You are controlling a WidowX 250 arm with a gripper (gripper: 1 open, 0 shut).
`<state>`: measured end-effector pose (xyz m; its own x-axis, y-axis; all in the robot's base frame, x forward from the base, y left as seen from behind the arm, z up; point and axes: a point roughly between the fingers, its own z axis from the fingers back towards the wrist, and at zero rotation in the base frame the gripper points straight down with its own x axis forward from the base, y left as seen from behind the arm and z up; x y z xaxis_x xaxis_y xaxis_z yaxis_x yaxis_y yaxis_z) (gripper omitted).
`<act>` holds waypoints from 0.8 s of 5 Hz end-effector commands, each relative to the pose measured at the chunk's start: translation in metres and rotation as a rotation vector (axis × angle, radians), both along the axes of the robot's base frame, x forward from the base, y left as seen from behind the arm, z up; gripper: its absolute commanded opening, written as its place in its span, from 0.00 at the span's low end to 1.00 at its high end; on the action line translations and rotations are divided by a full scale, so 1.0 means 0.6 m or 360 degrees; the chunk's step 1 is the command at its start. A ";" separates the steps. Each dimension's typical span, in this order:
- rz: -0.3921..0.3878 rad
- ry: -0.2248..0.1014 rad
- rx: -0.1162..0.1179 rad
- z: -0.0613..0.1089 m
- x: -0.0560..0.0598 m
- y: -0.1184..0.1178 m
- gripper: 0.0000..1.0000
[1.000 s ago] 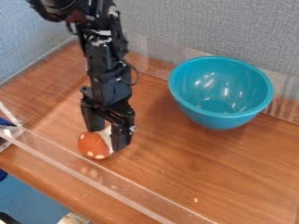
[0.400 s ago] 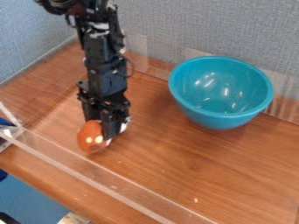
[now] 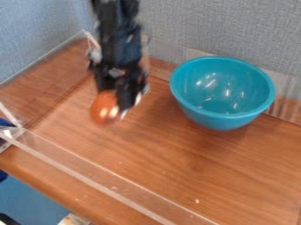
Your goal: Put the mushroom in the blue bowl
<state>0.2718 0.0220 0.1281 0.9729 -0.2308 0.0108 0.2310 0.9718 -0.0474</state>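
Note:
The mushroom, a small reddish-brown cap with a pale underside, hangs above the wooden table, lifted off it. My gripper points down and is shut on the mushroom, its dark fingers hiding part of it. The blue bowl, round and glossy turquoise, stands on the table to the right of the gripper, apart from it, with nothing visible inside.
A clear plastic wall runs along the table's front edge. A grey fabric panel stands behind the table. Something white and blue pokes in at the left edge.
The gripper closed on the mushroom, lifted it off the table and moved up and to the right, toward the bowl.

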 end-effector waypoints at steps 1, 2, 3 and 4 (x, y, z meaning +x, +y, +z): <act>-0.0239 -0.0247 0.0062 0.092 0.057 -0.080 0.00; -0.0571 -0.0321 0.0020 0.089 0.090 -0.165 0.00; -0.0630 -0.0290 0.0001 0.042 0.096 -0.182 0.00; -0.0756 -0.0261 -0.0027 0.010 0.085 -0.168 0.00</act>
